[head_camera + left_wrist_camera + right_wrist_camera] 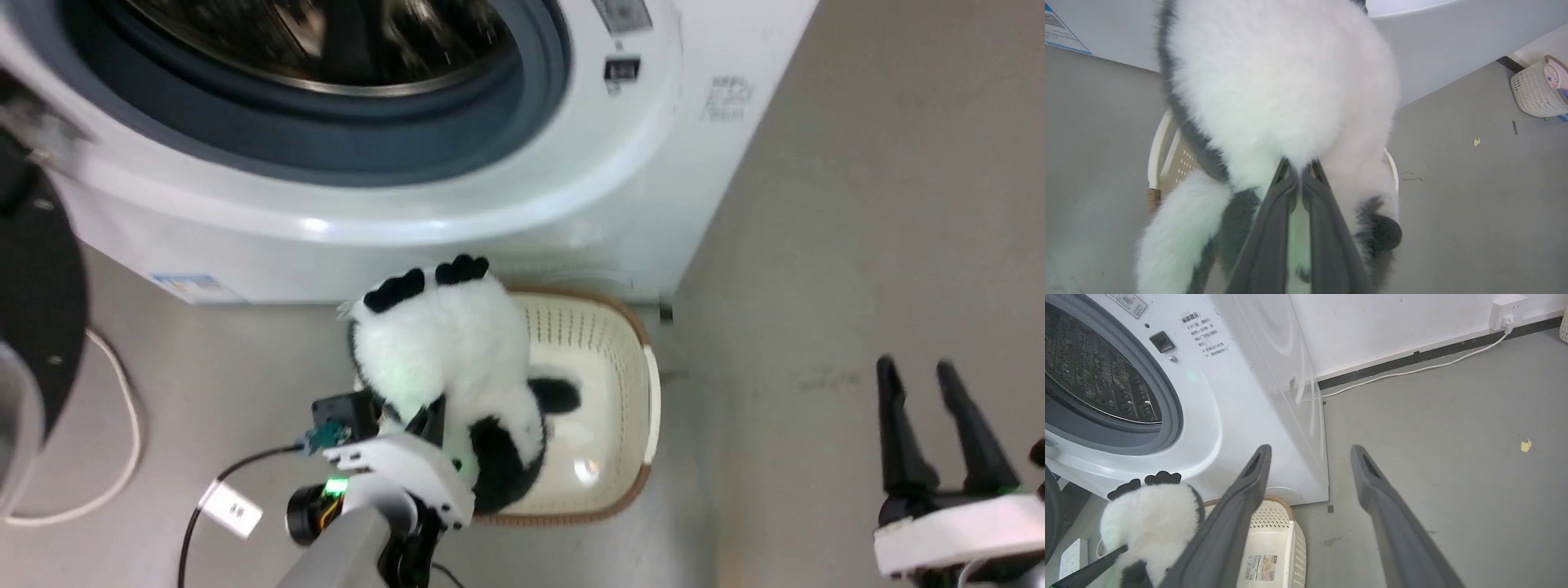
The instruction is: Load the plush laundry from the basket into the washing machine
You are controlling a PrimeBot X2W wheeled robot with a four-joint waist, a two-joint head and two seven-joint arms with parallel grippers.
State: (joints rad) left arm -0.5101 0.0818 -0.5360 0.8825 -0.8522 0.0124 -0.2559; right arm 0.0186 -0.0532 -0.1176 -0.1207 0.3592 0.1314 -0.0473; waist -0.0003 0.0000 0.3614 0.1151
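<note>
Two grippers occupied the near field. The left gripper (1298, 173) was clamped on the white fur of the plush laundry (441, 343), its jaws pinched nearly together. The right gripper (916, 371) was released, its fingers spread wide over bare floor (816, 269), well apart from the toy and grasping nothing. The plush laundry was held over the left part of the basket (649, 408); whether it touched the basket could not be determined. Its black-tipped far end pointed toward the washing machine (506, 220). The basket stood on the floor just in front of the machine's lower panel. Beyond, the grey porthole seal (326, 147) framed the steel drum (326, 41), with the dark door (33, 286) standing open at the left.
</note>
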